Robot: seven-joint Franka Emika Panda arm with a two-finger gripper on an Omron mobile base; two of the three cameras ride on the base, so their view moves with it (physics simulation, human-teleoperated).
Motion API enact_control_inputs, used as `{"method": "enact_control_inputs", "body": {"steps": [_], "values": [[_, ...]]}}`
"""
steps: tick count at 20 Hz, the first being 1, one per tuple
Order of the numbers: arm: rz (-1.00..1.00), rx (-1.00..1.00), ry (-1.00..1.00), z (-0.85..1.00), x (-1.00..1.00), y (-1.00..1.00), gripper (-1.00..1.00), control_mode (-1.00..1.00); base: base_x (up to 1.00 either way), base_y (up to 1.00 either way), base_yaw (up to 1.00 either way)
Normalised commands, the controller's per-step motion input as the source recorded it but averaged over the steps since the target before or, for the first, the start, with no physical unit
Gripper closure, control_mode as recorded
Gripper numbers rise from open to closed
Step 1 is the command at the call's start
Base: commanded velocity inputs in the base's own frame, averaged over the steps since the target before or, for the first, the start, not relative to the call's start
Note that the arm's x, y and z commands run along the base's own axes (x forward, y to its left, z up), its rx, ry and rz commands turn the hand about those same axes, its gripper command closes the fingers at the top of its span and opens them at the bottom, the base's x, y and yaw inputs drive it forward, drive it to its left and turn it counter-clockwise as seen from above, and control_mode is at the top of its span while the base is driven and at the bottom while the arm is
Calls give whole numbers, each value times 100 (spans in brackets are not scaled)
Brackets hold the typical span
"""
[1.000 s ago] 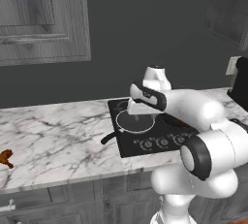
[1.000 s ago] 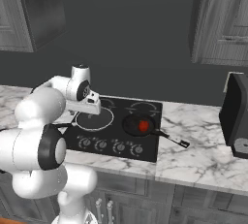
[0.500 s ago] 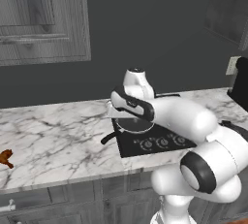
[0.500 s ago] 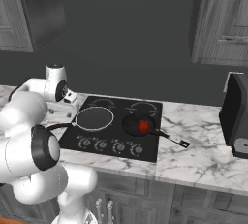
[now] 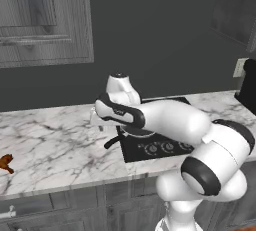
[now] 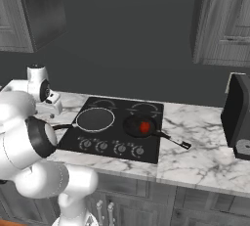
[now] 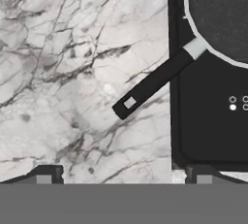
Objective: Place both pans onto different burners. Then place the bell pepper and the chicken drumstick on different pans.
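Hand (image 7: 124, 177) was released, jaws wide apart, nothing between them, hovering over the marble bench (image 7: 68, 63) just off the cooktop's (image 7: 203, 131) left edge. In the hand view the fingertips (image 7: 43, 175) sat at 6 o'clock; the pale-rimmed pan (image 7: 220, 14) was at 1 o'clock on the black glass, its black handle (image 7: 152, 83) running toward centre and overhanging the bench. In the right base view the hand (image 6: 52, 103) hung at about 9 o'clock, beside the cooktop's (image 6: 146, 149) left edge. The same pan (image 6: 95, 119) sat on the left front burner, handle (image 6: 62, 126) pointing toward the arm. The second pan (image 6: 140, 126) sat on the right front burner, touching neither the first pan nor the knobs (image 6: 110, 147), handle toward 4 o'clock over the bench (image 6: 205, 156). Bell pepper (image 6: 144, 127) lay inside that second pan. In the left base view the chicken drumstick (image 5: 6, 163) lay on the bench (image 5: 55, 145) at 9 o'clock by the frame edge, well apart from the cooktop (image 5: 150, 147) and both pans. Dark appliance (image 6: 237, 115) stood at 3 o'clock; cabinets (image 6: 224, 19) hung above.
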Motion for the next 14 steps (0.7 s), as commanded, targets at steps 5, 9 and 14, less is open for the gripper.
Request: {"method": "enact_control_inputs", "body": {"steps": [5, 9, 14], "values": [[4, 0, 1, 0, 0, 63, -100, -100, 0, 0, 0], [6, 0, 2, 0, 0, 64, -100, -100, 0, 0, 0], [5, 0, 4, 0, 0, 69, -100, -100, 0, 0, 0]]}}
